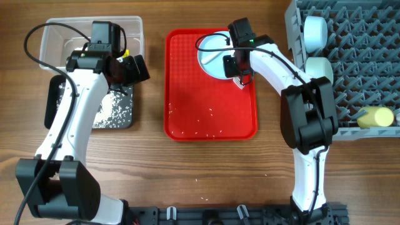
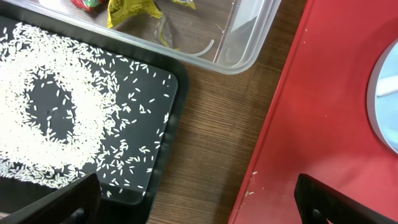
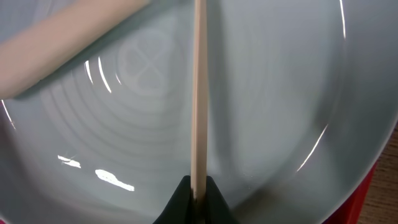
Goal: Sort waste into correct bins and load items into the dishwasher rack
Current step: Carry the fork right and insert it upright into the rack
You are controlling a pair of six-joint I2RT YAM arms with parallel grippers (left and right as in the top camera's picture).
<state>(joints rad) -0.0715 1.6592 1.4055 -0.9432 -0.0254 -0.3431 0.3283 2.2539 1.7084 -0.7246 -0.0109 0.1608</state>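
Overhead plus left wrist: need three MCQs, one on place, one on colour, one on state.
1. Where does most of the rice lie?
A. in the black bin
B. in the clear bin
C. in the rack

2. What colour is the tray under the plate?
A. grey
B. red
C. black

3. How is the left gripper?
A. shut on a wrapper
B. shut, empty
C. open

Answers:
1 A, since the left wrist view shows a thick ring of grains on the black bin's floor.
2 B, since the overhead view shows the plate on a flat red tray.
3 C, since its fingers stand wide apart at the bottom of the left wrist view with nothing between them.
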